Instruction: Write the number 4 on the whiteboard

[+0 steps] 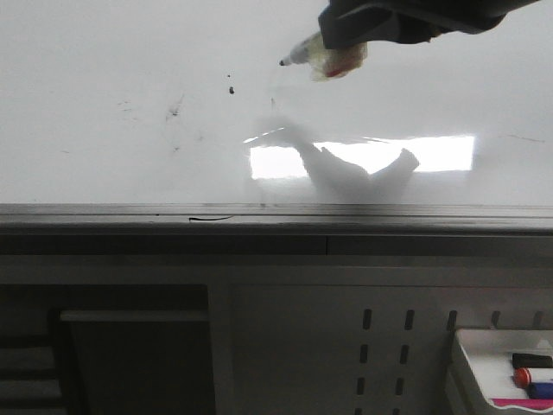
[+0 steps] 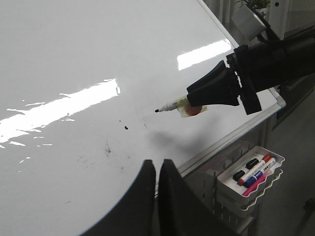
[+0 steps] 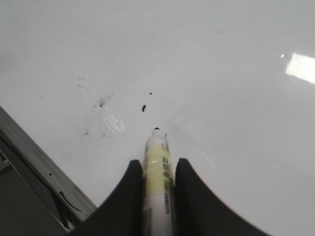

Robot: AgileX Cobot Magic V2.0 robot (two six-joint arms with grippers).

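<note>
1. at the near edge of the rig, below the board, a small white tray of coloured markers (image 1: 501, 367) hangs on the perforated cabinet front, well apart from any gripper.
2. just above it runs the grey metal rim (image 1: 259, 212) of the whiteboard (image 1: 130, 69), with a short curved black line lying on the rim.
3. the left gripper (image 2: 157, 169) hovers over the near part of the board, its two dark fingers pressed almost together with nothing between them.
4. further in, the glossy surface carries only faint grey smudges (image 1: 175, 111), two small black dots (image 1: 232, 88) and a bright rectangular glare; the number 4 cannot be seen anywhere on it, so by the look of things the writing has not begun.
5. farthest back, the right gripper (image 3: 158, 169) clamps a white-and-yellow marker (image 3: 157, 167) by its barrel, cap off, the black tip (image 1: 283, 62) pointing toward the robot's left, near the dots; whether it touches the board cannot be told.
6. the marker looks light, stiff and smooth-sided, so it could twist in the pads; the hold on the mid-barrel, close behind the tip, seems the right place to keep the nib steady.
7. the board itself appears rigid and slippery, so light, even pressure should serve for the strokes.
</note>
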